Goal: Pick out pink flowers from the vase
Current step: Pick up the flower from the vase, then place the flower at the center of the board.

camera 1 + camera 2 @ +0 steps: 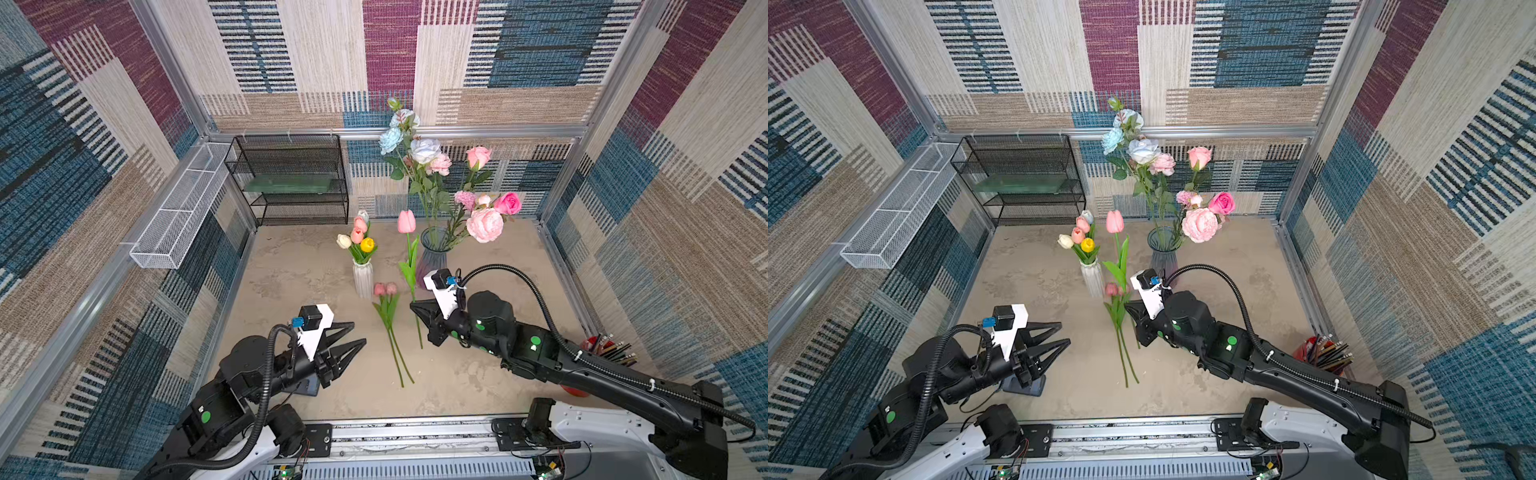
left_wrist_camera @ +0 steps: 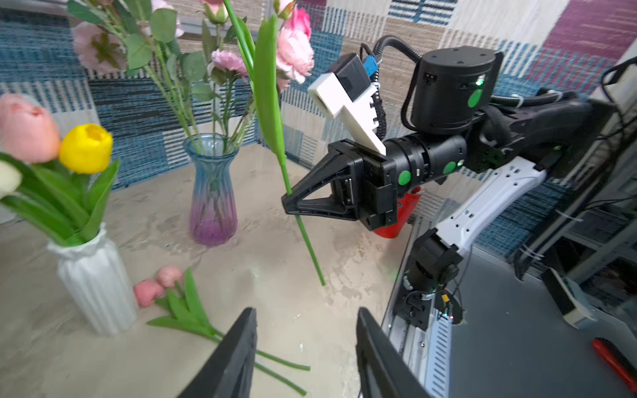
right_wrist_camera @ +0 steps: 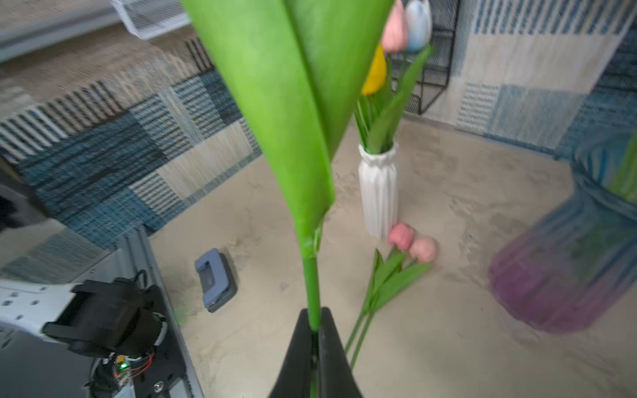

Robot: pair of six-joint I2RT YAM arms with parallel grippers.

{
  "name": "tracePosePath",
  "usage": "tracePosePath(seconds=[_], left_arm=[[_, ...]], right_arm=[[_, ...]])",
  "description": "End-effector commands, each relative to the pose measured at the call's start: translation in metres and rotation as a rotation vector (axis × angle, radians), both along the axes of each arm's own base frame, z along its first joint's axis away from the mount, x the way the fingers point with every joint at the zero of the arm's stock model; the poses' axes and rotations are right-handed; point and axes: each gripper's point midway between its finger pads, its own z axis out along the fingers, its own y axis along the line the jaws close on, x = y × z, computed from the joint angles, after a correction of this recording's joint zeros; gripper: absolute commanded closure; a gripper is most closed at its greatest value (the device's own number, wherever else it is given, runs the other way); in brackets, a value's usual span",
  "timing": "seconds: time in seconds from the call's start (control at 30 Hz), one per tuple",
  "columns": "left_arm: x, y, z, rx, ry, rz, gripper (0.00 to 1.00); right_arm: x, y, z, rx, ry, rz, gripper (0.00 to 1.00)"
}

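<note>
My left gripper (image 1: 359, 333) hangs spread and empty near the front edge of the desk (image 1: 498, 324). Pink tulips (image 1: 358, 230) remain in the white vase (image 1: 363, 280). Two tulips (image 1: 385, 289) lie out mid-desk, and my right gripper (image 1: 412, 305) pinches the stem of a third tulip (image 1: 406, 221). The pink roses (image 1: 508, 203) in the glass vase (image 1: 428, 262) await picking.

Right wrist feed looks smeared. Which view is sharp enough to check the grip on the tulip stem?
Right wrist view: motion-blurred, glass vase smeared, yet the stem of the held tulip reads clearly, clamped in the right gripper. Left wrist view: sharpest on that grip. Both top views: evenly lit, wide-angle bowing at the edges, grip small.
</note>
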Motion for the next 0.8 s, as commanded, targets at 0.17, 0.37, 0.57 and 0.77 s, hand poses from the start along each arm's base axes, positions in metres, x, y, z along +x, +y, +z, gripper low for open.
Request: tracePosePath(seconds=[0.17,0.37,0.57,0.77], left_arm=[[0.006,0.019,-0.045,0.127,0.051,0.09,0.54],[0.005,0.021,-0.049,0.135,0.035,0.091,0.54],[0.004,0.019,-0.052,0.137,0.037,0.079,0.54],[0.004,0.02,-0.051,0.141,0.023,0.08,0.54]], right_arm=[[0.007,-0.02,-0.121,-0.152,0.284,-0.201,1.0],[0.03,-0.011,-0.178,-0.247,0.463,-0.214,1.0],[0.058,-0.002,-0.208,-0.262,0.561,-0.239,0.99],[0.068,0.014,-0.229,-0.292,0.627,-0.211,0.96]])
